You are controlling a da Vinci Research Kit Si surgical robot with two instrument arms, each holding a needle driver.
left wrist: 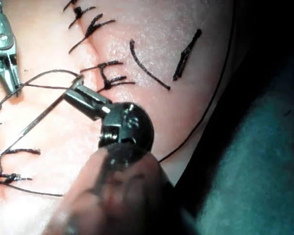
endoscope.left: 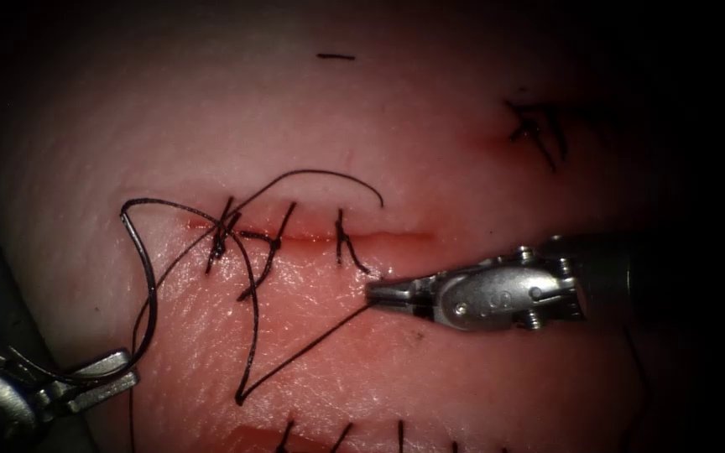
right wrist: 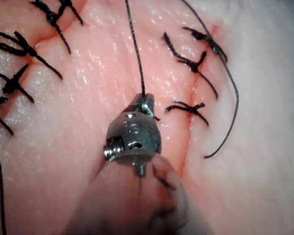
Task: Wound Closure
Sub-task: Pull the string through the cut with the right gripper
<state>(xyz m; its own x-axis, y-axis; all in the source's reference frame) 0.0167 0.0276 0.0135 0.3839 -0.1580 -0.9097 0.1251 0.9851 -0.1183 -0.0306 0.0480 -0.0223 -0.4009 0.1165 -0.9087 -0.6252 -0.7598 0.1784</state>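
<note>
Needle held by left tool, thread by right tool, three stitches across the cut.
Left tool (endoscope.left: 115,373) at seven o'clock pinches needle (endoscope.left: 249,335); right tool (endoscope.left: 379,294) grips thread below the cut (endoscope.left: 379,236); cut's right end unstitched, toward three o'clock.

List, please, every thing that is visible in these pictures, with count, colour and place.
tissue: one, pale pink, under everything.
cut: one, reddish line, running left to right across the middle of the tissue.
stitches: three, dark, across the cut; further stitches on other cuts.
thread: one long dark strand, looping below the cut, running from the needle to the right tool.
needle: one, curved, metal, in the left gripper.
left gripper: one, metal, lower left, shut on the needle.
right gripper: one, metal, below the cut's right part, shut on the thread.
</note>
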